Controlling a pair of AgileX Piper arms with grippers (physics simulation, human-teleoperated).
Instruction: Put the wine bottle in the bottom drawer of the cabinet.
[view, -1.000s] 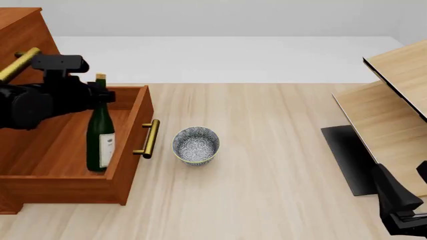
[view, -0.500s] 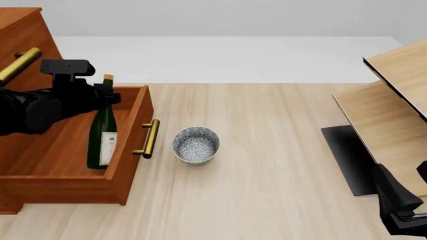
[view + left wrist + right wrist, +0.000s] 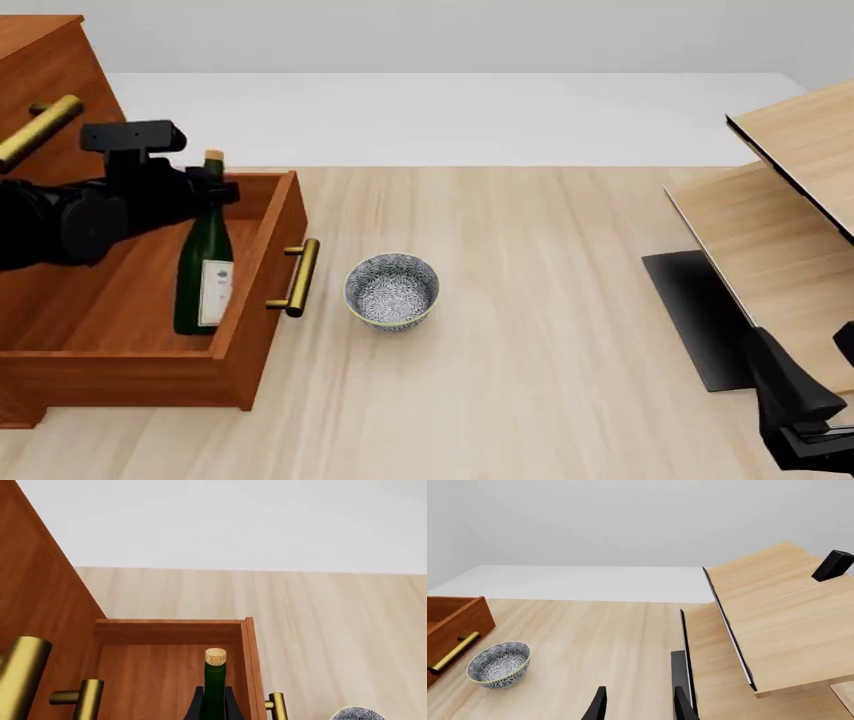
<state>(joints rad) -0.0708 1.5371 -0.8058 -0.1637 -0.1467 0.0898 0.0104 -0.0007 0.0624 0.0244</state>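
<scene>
The dark green wine bottle (image 3: 203,262) stands inside the open bottom drawer (image 3: 262,292) of the reddish-brown cabinet (image 3: 47,60), leaning slightly with its cork toward the drawer front. My left gripper (image 3: 207,190) is shut on the bottle's neck just under the cork. In the left wrist view the corked neck of the wine bottle (image 3: 213,690) rises between the two black fingertips (image 3: 198,706), with the drawer's far wall (image 3: 170,626) beyond. My right gripper (image 3: 639,707) hangs open and empty over the table, far off at the front right.
A blue-patterned bowl (image 3: 391,290) sits on the table just beside the drawer's brass handle (image 3: 302,277). A pale wood shelf unit (image 3: 787,230) on a black base fills the right side. An upper brass handle (image 3: 38,128) juts out above the drawer.
The left gripper carried the bottle's top a little toward the drawer front, tilting the bottle, then eased slightly back. The right arm has not moved.
</scene>
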